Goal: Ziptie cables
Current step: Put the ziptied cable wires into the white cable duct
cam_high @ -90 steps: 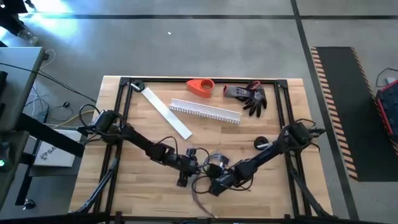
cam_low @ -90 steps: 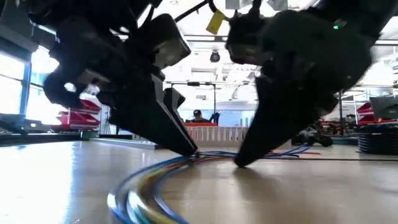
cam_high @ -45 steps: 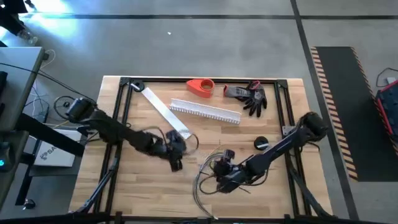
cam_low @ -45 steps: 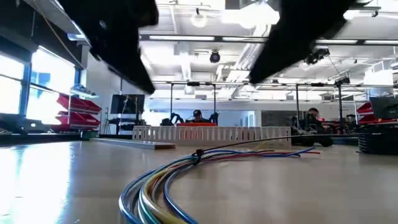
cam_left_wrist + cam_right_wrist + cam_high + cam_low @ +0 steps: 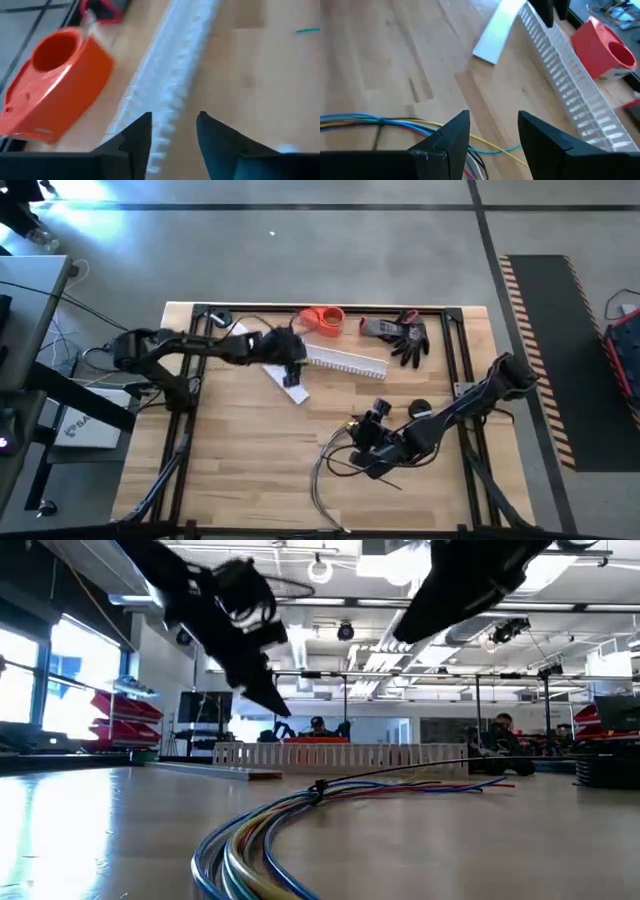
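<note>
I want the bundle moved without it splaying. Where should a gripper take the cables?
Probably at the tied spot on the cables, where a dark tie pinches the strands together. Come straight down from above, fingers straddling the bundle, since it lies flat on the table.

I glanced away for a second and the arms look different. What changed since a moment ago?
Both arms lifted off the cables and let go. The left gripper swung away to the far side, now above the white slotted channel, fingers open. The right gripper rose and drew back slightly, fingers open. The cables stay on the table, bundled by a tie. The orange piece, glove and flat white strip stayed put.
</note>
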